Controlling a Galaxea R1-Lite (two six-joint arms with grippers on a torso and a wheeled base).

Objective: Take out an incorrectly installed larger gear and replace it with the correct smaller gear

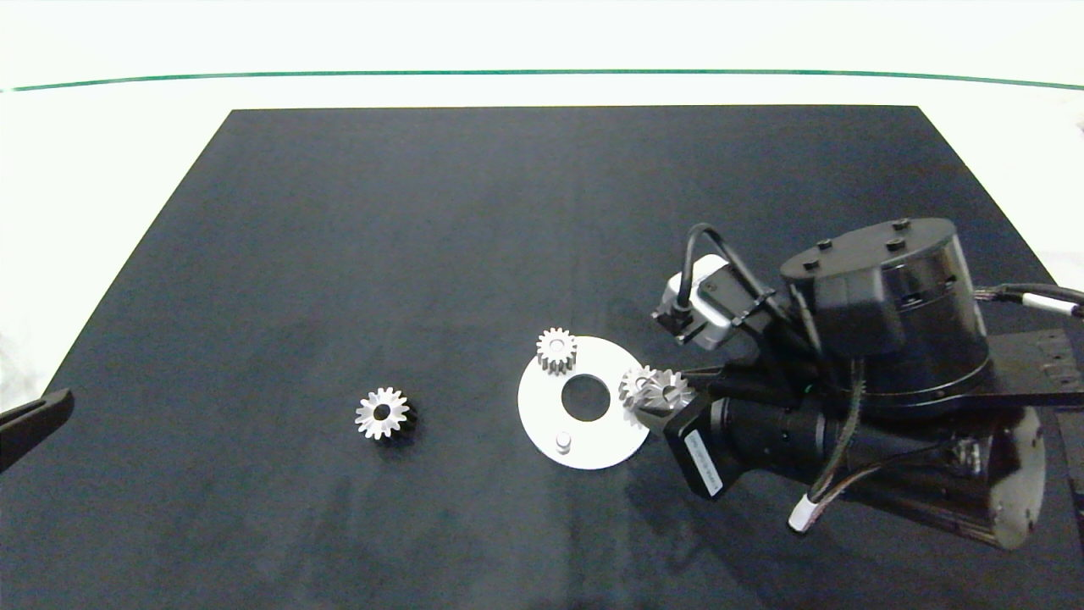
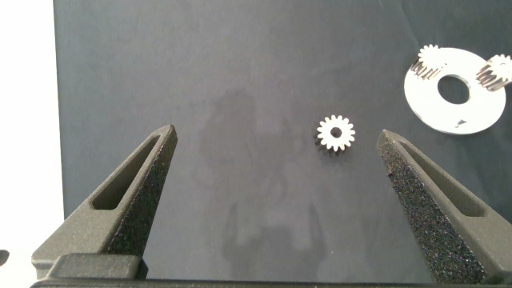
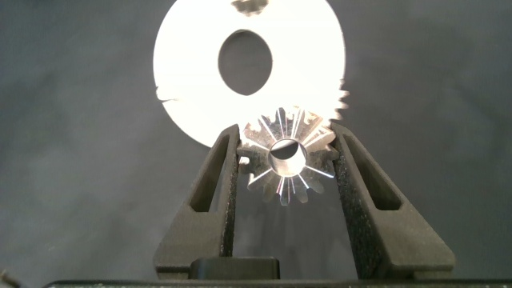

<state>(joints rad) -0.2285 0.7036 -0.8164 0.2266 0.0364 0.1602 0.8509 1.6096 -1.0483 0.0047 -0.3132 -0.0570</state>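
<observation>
Right gripper [image 3: 284,164] pinches a gear [image 3: 286,154], which one cannot be told, at the disc plate's [image 1: 542,402] edge, beside a mounted gear. Another gear [image 1: 382,413] lies off on the tabletop. Next, seemingly: the bare peg [image 1: 562,440]. Left gripper [image 2: 276,192] hangs spread, idle.

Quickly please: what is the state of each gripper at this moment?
Left gripper: open, holding nothing, at the mat's left edge.
Right gripper: closed on a gear at the disc's rim; which gear cannot be told.
</observation>
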